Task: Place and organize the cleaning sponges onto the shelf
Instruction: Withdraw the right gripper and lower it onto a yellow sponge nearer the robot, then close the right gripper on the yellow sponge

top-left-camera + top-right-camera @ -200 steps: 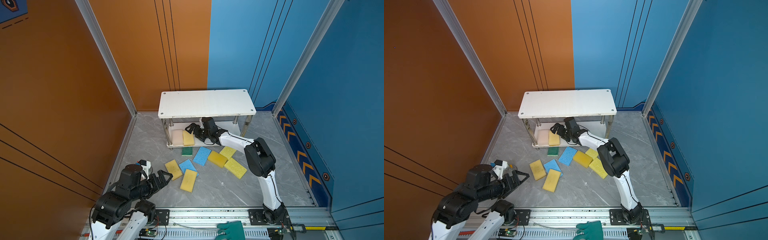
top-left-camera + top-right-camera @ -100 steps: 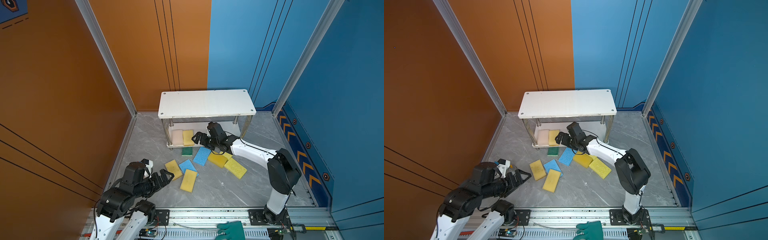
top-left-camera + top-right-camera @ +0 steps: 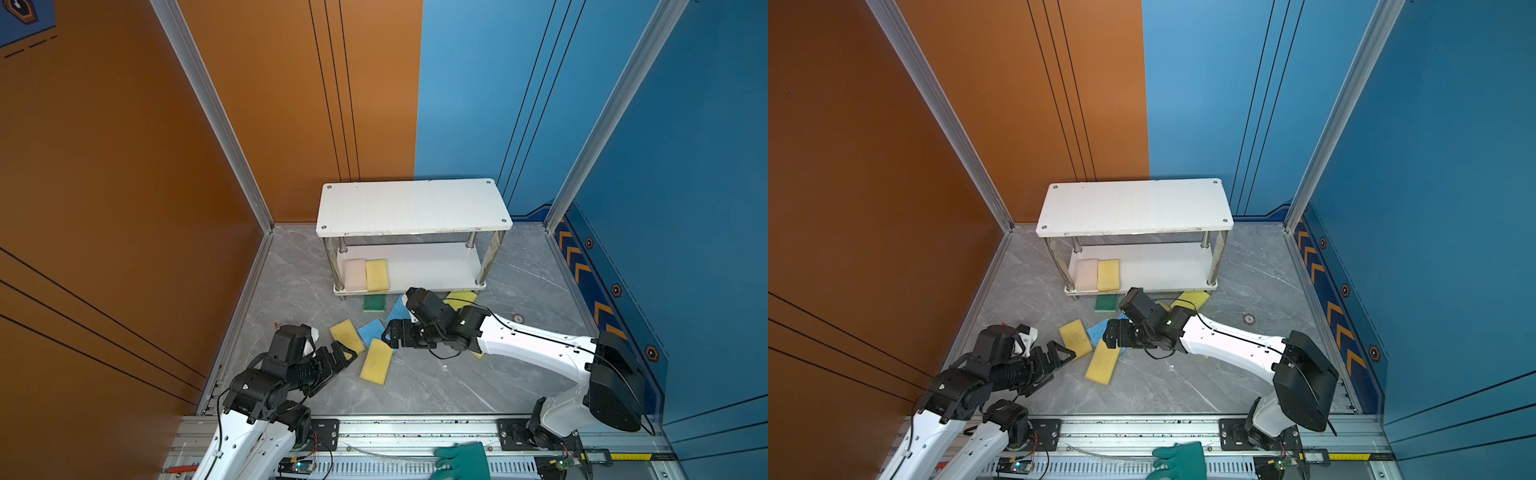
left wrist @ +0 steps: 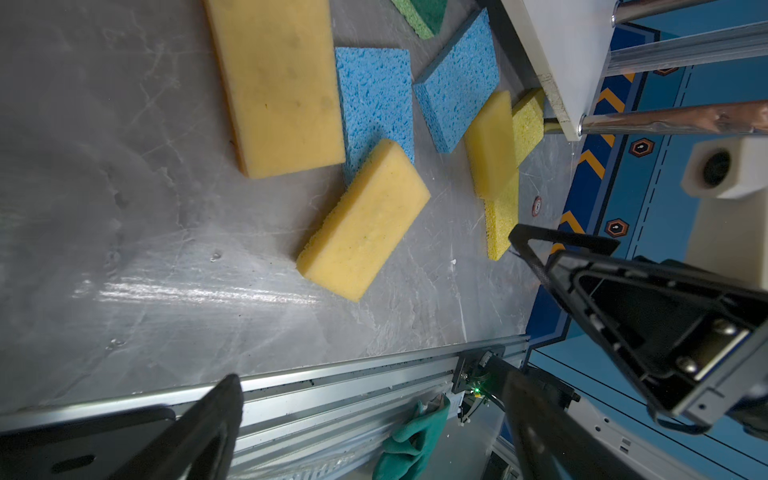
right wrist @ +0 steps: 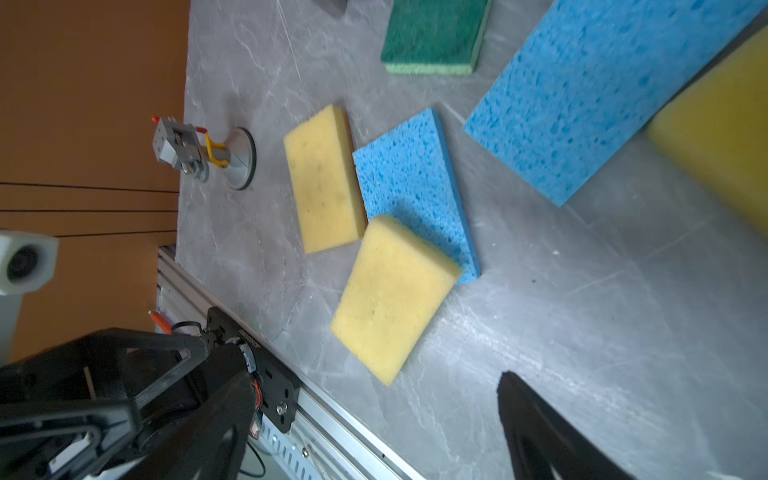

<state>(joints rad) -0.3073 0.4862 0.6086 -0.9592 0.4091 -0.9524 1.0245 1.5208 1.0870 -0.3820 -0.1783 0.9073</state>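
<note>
You had both jaws open and empty, right gripper point(image 3: 387, 335) near the front yellow sponge point(image 3: 376, 360) on the floor point(image 3: 436, 386), left gripper point(image 3: 347, 353) close by; you'd best have squared across its narrow width, dropped low, then pinched for the shelf point(image 3: 413, 208).

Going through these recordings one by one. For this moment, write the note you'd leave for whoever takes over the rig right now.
Left gripper: open, empty, raised beside the loose sponges.
Right gripper: open, empty, above the loose sponges.
Done: pink-beige sponge and one yellow sponge lie side by side on the lower board of the shelf.
Left: eight lie on the table, namely the dark green sponge, two blue sponges and five yellow sponges. Some overlap, and the right arm hides several from above.
</note>
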